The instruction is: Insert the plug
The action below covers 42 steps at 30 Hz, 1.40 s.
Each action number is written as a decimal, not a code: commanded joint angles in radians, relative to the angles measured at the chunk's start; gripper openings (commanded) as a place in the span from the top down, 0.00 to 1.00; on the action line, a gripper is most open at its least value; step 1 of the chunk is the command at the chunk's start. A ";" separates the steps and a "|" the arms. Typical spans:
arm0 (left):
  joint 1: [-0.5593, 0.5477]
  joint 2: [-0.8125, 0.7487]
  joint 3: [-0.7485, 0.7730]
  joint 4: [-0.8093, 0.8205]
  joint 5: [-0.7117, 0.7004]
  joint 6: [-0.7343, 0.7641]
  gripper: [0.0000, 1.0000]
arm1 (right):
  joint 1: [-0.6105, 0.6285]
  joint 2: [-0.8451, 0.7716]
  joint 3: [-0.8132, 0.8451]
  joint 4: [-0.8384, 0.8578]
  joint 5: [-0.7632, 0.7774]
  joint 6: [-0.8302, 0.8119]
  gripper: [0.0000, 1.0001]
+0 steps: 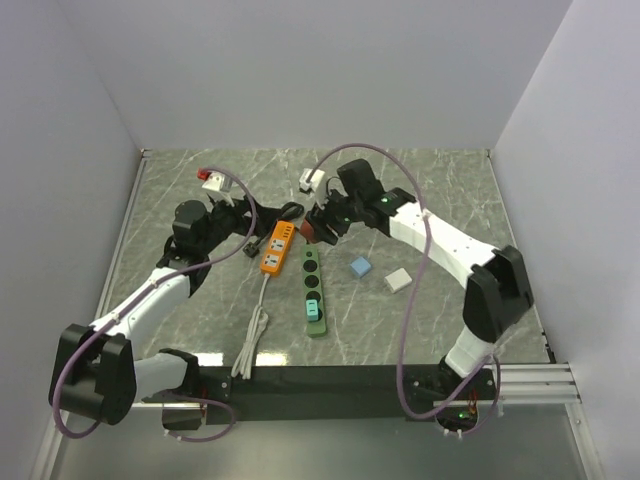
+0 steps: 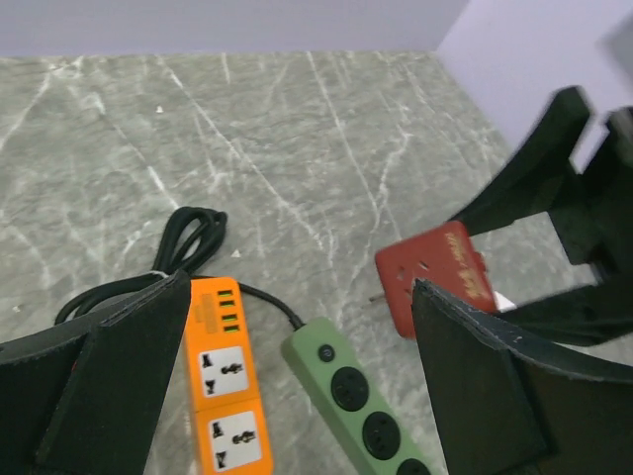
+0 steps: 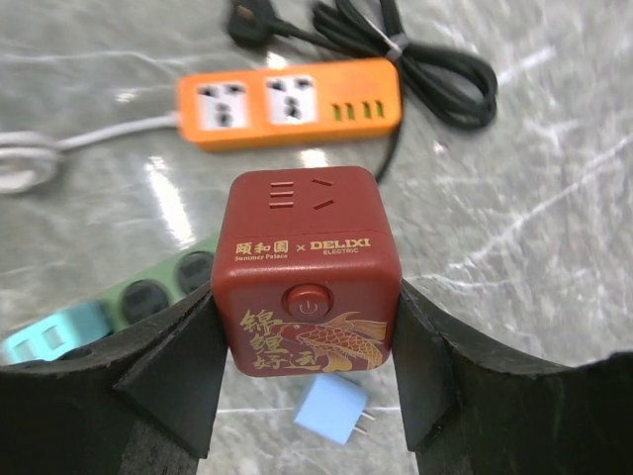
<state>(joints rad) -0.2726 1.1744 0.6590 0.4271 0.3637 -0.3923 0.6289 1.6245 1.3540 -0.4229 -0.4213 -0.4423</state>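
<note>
White arms (image 1: 445,243) carry black joints (image 1: 500,287) and purple cables (image 1: 409,300).

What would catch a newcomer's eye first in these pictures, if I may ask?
The dark red cube socket with a gold fish design, clamped in the right gripper above the table, stands out first. Near it, an orange power strip and a green power strip lie side by side. The left gripper hangs wide open beside the orange power strip.
</note>
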 commanded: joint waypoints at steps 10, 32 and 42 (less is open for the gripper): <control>0.026 0.033 -0.019 0.081 0.064 0.061 0.00 | 0.025 0.118 0.206 -0.233 0.131 -0.018 1.00; 0.027 0.215 -0.009 0.157 0.317 0.024 0.01 | 0.077 0.213 0.212 -0.284 0.109 -0.193 1.00; 0.044 0.314 0.044 0.116 0.359 0.001 0.02 | 0.088 0.201 0.143 -0.240 0.153 -0.222 1.00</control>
<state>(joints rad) -0.2363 1.4876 0.6590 0.5110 0.6796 -0.3779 0.7105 1.8668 1.5143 -0.7116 -0.2855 -0.6357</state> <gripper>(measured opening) 0.981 0.663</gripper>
